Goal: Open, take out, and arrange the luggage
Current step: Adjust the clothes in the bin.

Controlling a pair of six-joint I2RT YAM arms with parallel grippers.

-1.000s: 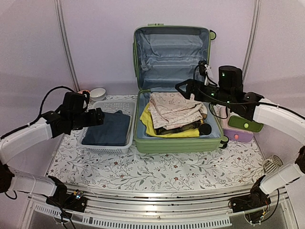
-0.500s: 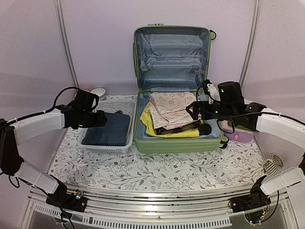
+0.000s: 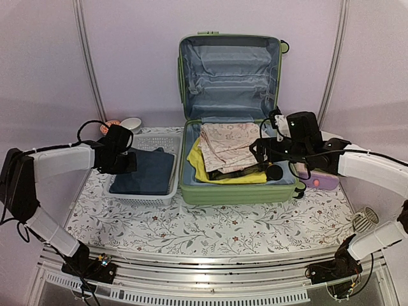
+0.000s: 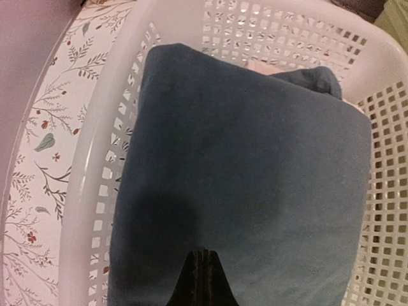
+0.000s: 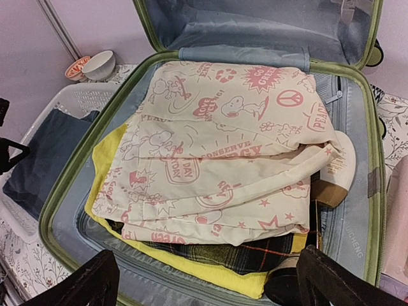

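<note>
The luggage (image 3: 237,191), a light-green hard-shell suitcase, lies open on the table with its grey-blue lined lid (image 3: 229,70) standing upright at the back. In its lower half a cream garment with pink cartoon prints (image 5: 229,146) lies on top of a yellow garment (image 5: 108,153) and a plaid cloth (image 5: 255,248). My right gripper (image 5: 210,280) hangs open over the near right part of the suitcase, nothing between its fingers (image 5: 89,280). My left gripper (image 4: 201,258) is shut and empty just above a folded dark-blue garment (image 4: 255,172) in the white basket (image 4: 83,191).
The white perforated basket (image 3: 143,196) sits left of the suitcase. Two small bowls (image 3: 131,123) stand behind it. A small white, green and purple box (image 3: 322,180) lies right of the suitcase. A round white ribbed object (image 3: 364,220) sits near the right table edge.
The left gripper's jaws closed and that arm drew in over the basket's left side. The right gripper came down and forward over the suitcase, still open.
</note>
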